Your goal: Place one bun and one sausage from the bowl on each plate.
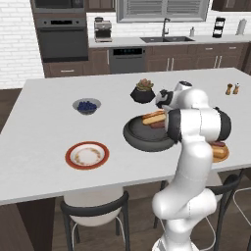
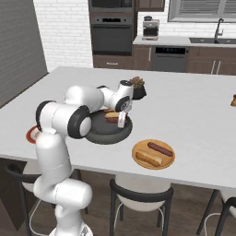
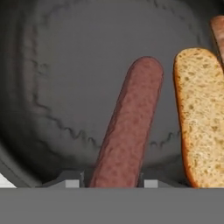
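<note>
One plate (image 2: 171,162), the orange-tan one, already carries a bun and a sausage; the red-rimmed plate (image 1: 73,148) sits bare, well apart across the counter. My claw (image 3: 111,183) is down inside the bowl (image 1: 135,137) for that reason, its tips flanking the near end of a sausage (image 3: 127,122) beside a bun (image 3: 199,113). They look open around the sausage, though contact is hidden, so I cannot tell.
</note>
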You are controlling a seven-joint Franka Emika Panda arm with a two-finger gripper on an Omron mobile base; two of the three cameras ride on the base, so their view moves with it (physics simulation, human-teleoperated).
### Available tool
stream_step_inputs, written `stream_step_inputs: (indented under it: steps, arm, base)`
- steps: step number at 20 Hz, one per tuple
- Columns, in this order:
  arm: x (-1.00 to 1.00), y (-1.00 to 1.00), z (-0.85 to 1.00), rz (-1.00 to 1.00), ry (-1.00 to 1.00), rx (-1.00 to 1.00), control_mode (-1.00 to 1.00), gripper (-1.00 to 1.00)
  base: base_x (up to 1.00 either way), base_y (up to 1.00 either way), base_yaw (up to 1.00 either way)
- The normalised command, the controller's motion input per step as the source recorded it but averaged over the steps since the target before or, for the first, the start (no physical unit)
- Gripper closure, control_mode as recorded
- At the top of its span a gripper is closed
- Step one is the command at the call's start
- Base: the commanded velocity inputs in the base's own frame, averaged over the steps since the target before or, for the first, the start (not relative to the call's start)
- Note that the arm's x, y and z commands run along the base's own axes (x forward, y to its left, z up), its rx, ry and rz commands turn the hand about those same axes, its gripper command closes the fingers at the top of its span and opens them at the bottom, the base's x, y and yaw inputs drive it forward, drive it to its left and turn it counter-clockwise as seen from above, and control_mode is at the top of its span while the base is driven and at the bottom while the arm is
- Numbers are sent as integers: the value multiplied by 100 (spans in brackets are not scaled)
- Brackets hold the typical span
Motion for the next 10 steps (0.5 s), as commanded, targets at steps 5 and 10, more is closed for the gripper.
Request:
stream_step_inputs:
  steps: [5, 10]
  arm:
    - [-57, 32, 83, 3, -17, -4, -100, 100]
    - [-69, 100, 100, 26, -12, -17, -100, 100]
  base:
    - [0, 0, 0]
    - [0, 0, 0]
